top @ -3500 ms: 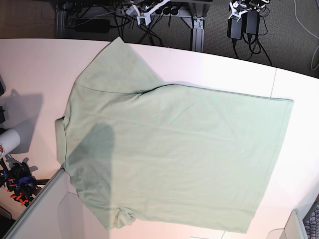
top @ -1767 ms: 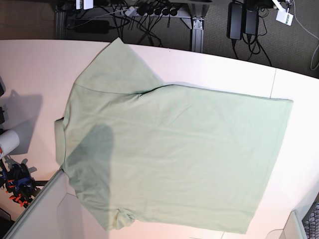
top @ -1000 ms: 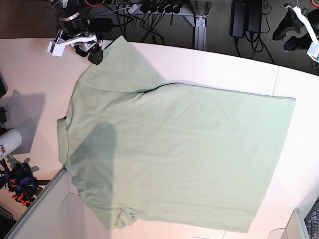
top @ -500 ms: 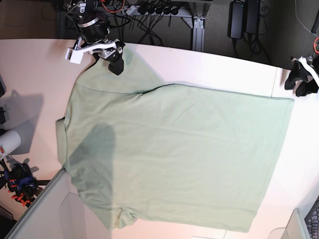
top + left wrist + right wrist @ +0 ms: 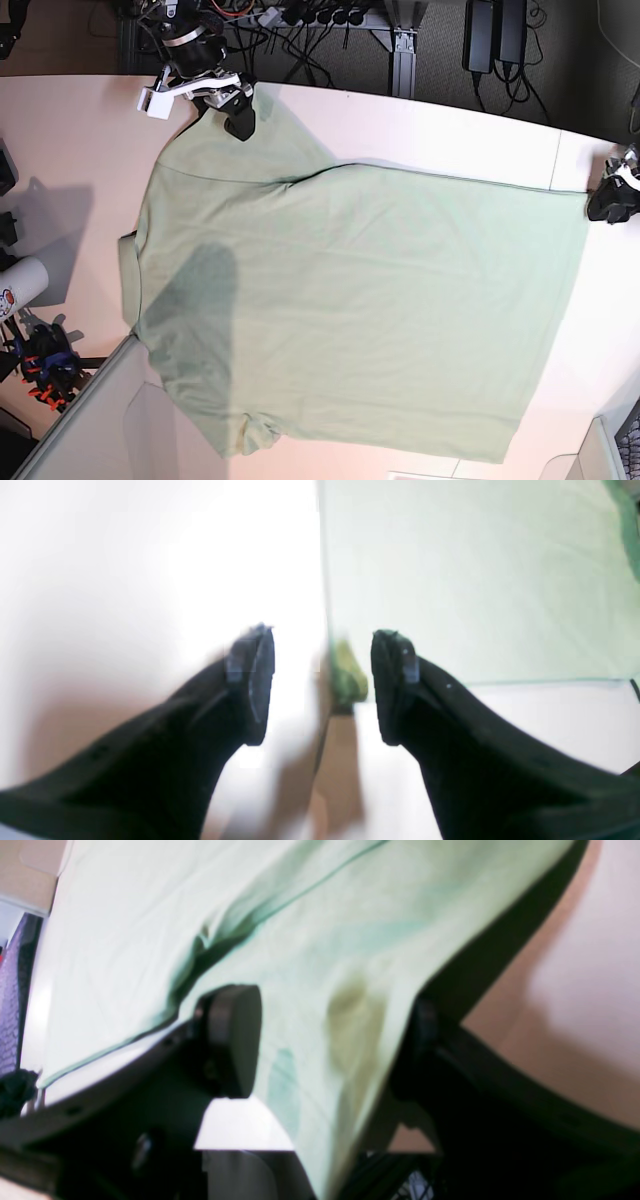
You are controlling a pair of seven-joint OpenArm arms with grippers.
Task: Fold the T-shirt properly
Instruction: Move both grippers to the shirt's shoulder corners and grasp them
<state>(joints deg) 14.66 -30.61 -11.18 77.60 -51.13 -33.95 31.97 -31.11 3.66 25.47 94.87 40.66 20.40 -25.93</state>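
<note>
— Right end effector [image 5: 325,1040]?
— Spread wide over the upper sleeve edge of the T-shirt [image 5: 360,310], fabric between the fingers, not pinched.
— Left end effector [image 5: 322,685]?
— Also wide apart, straddling the hem corner at the shirt's far right, gripping nothing.
— T-shirt's place?
— Flat on the white tabletop [image 5: 450,140], collar toward base view's left, hem toward its right.

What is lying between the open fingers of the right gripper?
In the right wrist view, the T-shirt sleeve fabric runs between the open right gripper fingers, not yet pinched.
</note>
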